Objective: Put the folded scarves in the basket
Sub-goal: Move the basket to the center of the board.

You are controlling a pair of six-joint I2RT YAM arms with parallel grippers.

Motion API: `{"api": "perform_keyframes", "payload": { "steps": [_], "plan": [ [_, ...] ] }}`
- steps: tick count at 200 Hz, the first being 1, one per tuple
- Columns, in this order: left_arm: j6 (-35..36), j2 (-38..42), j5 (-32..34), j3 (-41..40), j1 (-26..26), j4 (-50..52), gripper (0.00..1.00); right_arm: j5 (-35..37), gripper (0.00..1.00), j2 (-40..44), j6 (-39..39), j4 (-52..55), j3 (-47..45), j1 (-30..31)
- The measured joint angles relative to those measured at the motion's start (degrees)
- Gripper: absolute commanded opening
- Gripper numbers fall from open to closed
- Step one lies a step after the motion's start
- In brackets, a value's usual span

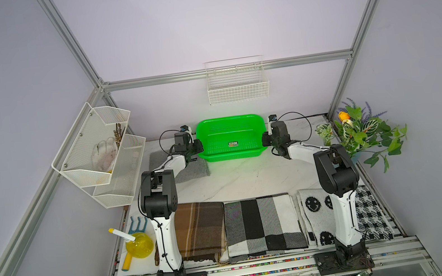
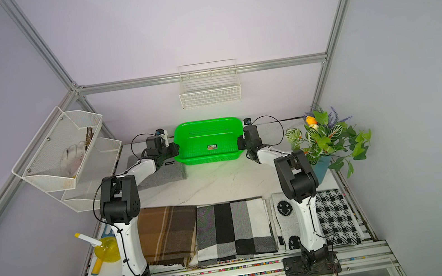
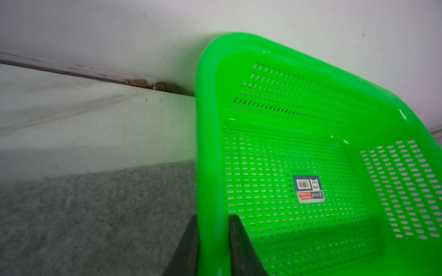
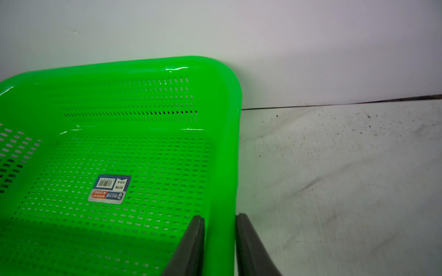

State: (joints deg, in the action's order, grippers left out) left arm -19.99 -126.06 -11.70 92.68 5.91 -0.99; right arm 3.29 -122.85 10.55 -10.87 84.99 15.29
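The left gripper (image 3: 213, 216) and right gripper (image 4: 219, 215) each clamp a short-side rim of the green basket (image 1: 227, 119), which spans between them. It looks light, stiff and slick, so opposite rims suit. The soft folded scarves (image 1: 262, 223) lie well in front of both.

Basket (image 1: 228, 119) against the back wall (image 1: 168, 108), a cloth (image 1: 191, 173) just left of it, scarves (image 1: 262, 223) in a row in front

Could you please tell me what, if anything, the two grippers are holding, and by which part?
Both hold the basket: the left gripper pinches its left side rim, the right gripper its right side rim.
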Motion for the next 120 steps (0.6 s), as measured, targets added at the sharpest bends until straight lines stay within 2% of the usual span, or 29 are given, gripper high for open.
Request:
{"api": "perform_keyframes", "payload": {
  "steps": [12,70,120],
  "plan": [
    [0.1,0.5,-0.2,-0.7,0.2,-0.1,0.11,0.2,0.26,2.1,0.2,-0.1,-2.8,0.1],
    [-0.2,4.7,-1.7,-6.3,2.2,1.1,0.1,3.5,0.22,10.5,0.8,-0.4,-13.9,0.2],
    [-1.1,11.8,-1.7,-16.5,5.1,-0.1,0.1,7.1,0.21,19.6,0.8,2.5,-23.3,0.8]
  ]
}}
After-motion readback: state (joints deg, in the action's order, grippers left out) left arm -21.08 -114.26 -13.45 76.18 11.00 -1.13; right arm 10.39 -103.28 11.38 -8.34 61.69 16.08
